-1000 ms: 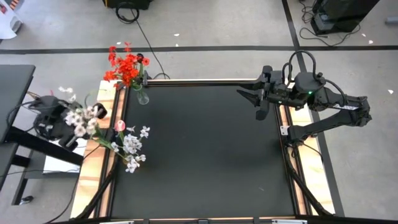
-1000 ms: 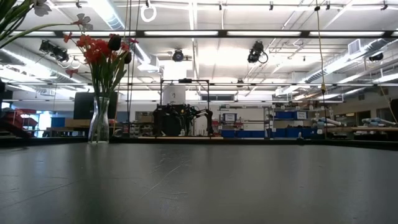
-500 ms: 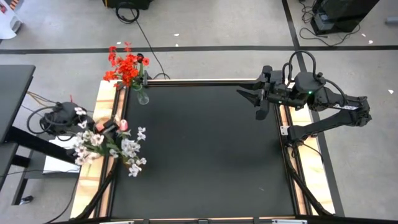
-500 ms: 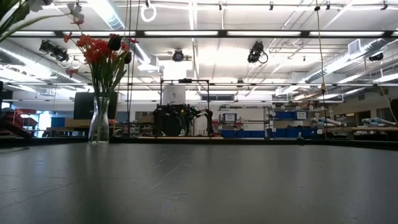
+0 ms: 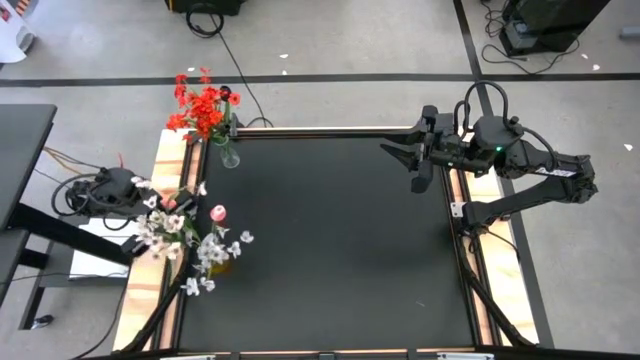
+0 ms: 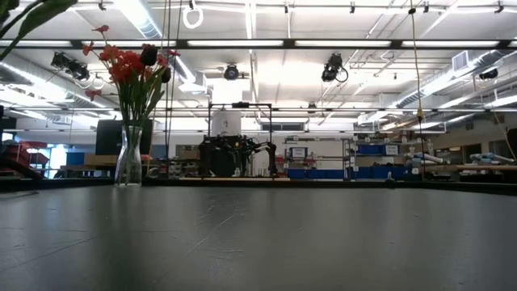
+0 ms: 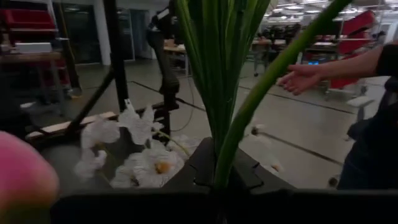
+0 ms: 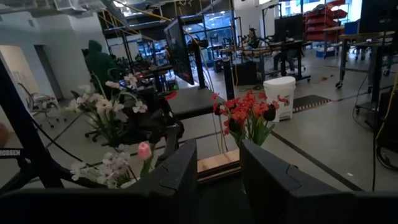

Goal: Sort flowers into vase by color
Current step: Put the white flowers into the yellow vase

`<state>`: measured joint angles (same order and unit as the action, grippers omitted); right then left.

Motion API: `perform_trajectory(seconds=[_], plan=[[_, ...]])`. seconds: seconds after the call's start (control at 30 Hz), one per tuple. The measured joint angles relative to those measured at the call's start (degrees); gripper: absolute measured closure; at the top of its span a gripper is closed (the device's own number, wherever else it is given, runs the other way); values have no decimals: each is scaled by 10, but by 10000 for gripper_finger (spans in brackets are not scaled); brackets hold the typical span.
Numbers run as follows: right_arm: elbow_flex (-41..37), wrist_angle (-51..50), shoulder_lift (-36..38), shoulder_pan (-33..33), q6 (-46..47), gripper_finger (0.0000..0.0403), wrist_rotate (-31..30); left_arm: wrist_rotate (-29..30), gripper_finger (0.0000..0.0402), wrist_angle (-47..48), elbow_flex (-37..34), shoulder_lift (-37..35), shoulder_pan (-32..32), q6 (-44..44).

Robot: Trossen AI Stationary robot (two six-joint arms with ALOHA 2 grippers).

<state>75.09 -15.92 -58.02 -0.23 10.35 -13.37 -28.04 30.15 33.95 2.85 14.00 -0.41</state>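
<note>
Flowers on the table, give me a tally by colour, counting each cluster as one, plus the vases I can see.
Red flowers, standing in the glass vase: 1 bunch
White flowers, carried by the left gripper: 1 bunch
Pink tulip, in that same carried bundle: 1
Glass vases: 1
Total: 3 flower clusters and 1 vase

Under my end effectors lies the black surface [image 5: 330, 240], with pale wooden strips [image 5: 150, 250] along its side edges. A black cable [image 5: 215, 25] trails over the grey floor [image 5: 350, 40] beyond my right end effector. Ahead of my left end effector a person's hand [image 7: 305, 78] reaches out, open. Past my right end effector stand a white bin [image 8: 280, 93] and a person in a green hoodie [image 8: 99, 62].
</note>
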Motion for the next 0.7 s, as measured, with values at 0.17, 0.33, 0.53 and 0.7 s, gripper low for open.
perform_trajectory(seconds=[0.17,0.33,0.53,0.7], plan=[[0,0,0,0,0,273,0,3,389,1,21,0,0,-1],[0,0,0,0,0,273,0,81,388,77,76,1,0,10],[0,0,0,0,0,273,0,156,388,109,98,1,-3,-13],[0,0,0,0,0,273,0,173,388,96,87,1,-25,-17]])
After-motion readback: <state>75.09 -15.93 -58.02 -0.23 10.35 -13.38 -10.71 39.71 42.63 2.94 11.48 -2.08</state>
